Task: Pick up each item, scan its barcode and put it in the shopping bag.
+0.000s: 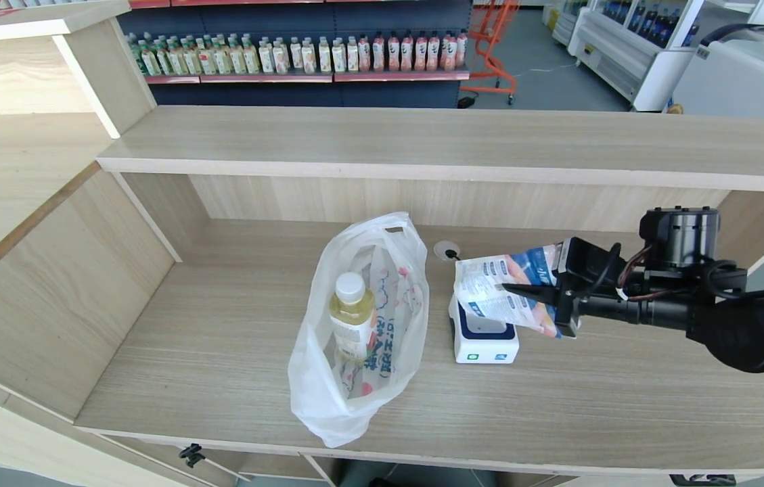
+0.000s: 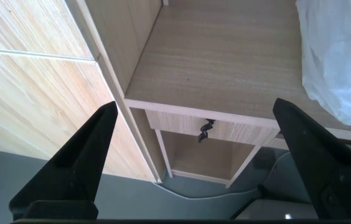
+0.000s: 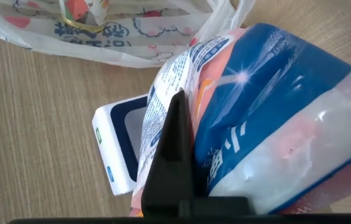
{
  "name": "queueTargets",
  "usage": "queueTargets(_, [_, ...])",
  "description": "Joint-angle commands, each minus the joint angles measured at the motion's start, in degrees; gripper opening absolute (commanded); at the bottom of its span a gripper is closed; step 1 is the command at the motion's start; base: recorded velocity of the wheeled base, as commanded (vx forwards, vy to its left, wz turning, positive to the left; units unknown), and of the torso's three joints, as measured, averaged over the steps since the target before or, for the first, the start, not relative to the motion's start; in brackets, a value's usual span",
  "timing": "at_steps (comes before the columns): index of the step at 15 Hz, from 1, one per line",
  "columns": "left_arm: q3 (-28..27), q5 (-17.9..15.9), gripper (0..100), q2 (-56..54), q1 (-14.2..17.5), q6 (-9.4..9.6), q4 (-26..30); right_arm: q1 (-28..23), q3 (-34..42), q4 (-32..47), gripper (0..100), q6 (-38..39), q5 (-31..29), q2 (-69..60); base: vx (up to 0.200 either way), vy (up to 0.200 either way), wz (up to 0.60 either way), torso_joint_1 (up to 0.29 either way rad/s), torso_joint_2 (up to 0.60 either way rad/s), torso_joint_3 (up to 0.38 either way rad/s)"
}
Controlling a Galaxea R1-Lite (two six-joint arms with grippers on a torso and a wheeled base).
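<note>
My right gripper (image 1: pixel 524 291) is shut on a blue, white and pink soft pack (image 1: pixel 507 287), holding it just above the white barcode scanner (image 1: pixel 483 338) on the counter. Up close, the pack (image 3: pixel 256 124) covers part of the scanner (image 3: pixel 116 149), with one dark finger (image 3: pixel 175 149) across it. Left of the scanner lies the white shopping bag (image 1: pixel 361 325), mouth open, with a yellow drink bottle (image 1: pixel 352 314) inside. My left gripper (image 2: pixel 200 155) hangs open off the counter's near left corner, with the bag's edge (image 2: pixel 343 56) in sight.
The wooden counter (image 1: pixel 219 352) has a raised back ledge and a side wall on the left. A cable hole (image 1: pixel 447 251) sits behind the scanner. A key (image 2: pixel 205 130) hangs from a drawer under the counter. Shelves of bottles stand far behind.
</note>
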Motion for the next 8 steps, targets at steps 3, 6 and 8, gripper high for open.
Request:
queueTargets(3, [0.0, 0.0, 100, 0.0, 0.0, 0.04, 0.0, 0.3, -1.5, -0.1, 0, -0.9, 0.0, 3.7, 0.0, 0.0, 0.0, 0.0, 0.0, 0.0])
queueTargets(6, [0.0, 0.0, 100, 0.0, 0.0, -0.05, 0.0, 0.9, -3.5, 0.0, 0, -0.7, -0.1, 3.7, 0.0, 0.0, 0.0, 0.0, 0.0, 0.0])
queueTargets(8, [0.0, 0.0, 100, 0.0, 0.0, -0.05, 0.0, 1.0, -4.3, 0.1, 0, 2.7, -0.1, 1.9, 0.0, 0.0, 0.0, 0.0, 0.0, 0.0])
